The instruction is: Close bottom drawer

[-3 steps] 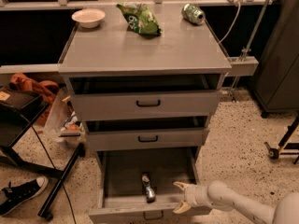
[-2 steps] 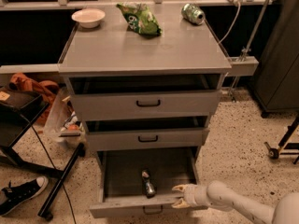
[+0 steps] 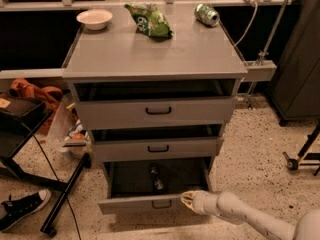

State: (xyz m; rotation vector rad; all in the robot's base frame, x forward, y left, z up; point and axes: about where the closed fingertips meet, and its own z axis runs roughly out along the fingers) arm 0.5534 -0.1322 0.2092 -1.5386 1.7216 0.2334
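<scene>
The bottom drawer (image 3: 135, 204) of the grey cabinet stands pulled out, its front low in the view with a small black loop handle (image 3: 161, 203). A dark bottle (image 3: 158, 182) lies inside it. My gripper (image 3: 190, 201) comes in from the lower right on a white arm and is against the right end of the drawer front. The middle drawer (image 3: 158, 148) and the top drawer (image 3: 158, 111) above it each stand slightly out.
On the cabinet top (image 3: 150, 54) are a white bowl (image 3: 94, 18), a green bag (image 3: 150, 20) and a can (image 3: 207, 14). A black stand leg (image 3: 65, 196), a sneaker (image 3: 20, 210) and clutter lie at the left. A dark cabinet (image 3: 300, 59) stands at the right.
The bottom drawer has slid partway into the cabinet, and my gripper has moved with its front toward the cabinet.
</scene>
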